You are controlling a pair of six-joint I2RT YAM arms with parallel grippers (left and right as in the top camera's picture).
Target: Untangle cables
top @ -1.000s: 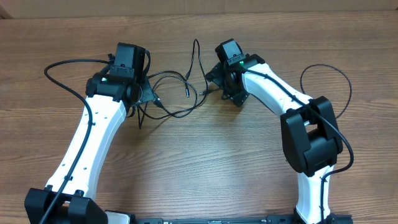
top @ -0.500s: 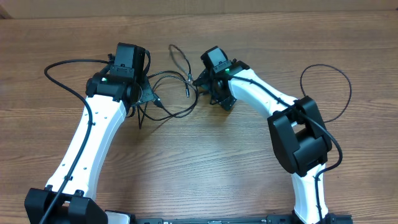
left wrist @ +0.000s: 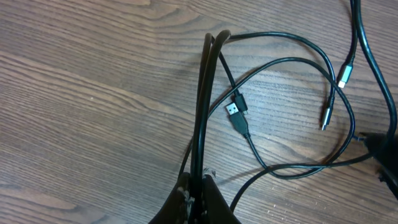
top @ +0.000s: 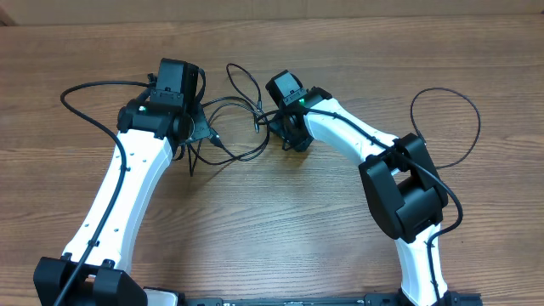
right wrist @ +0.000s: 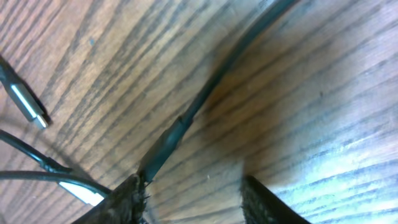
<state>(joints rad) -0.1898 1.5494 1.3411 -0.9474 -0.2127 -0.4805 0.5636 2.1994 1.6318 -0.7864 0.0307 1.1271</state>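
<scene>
Right pincer (right wrist: 194,202) shifted left, arm stretched over cables (right wrist: 205,94).

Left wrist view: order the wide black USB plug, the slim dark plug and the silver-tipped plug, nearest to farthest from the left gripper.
1. Wide black USB plug, centre, above the left gripper.
2. Slim dark plug, right.
3. Silver-tipped plug, upper right.

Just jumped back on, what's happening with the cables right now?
The right arm is down at the tangle on the table, the left is raised above the table. The left gripper is shut on a few strands of the cables, which run straight into it. The right gripper sits low on the tangle's other side, open, with one strand lying against a finger. Loops and plugs lie crossed between them.
</scene>
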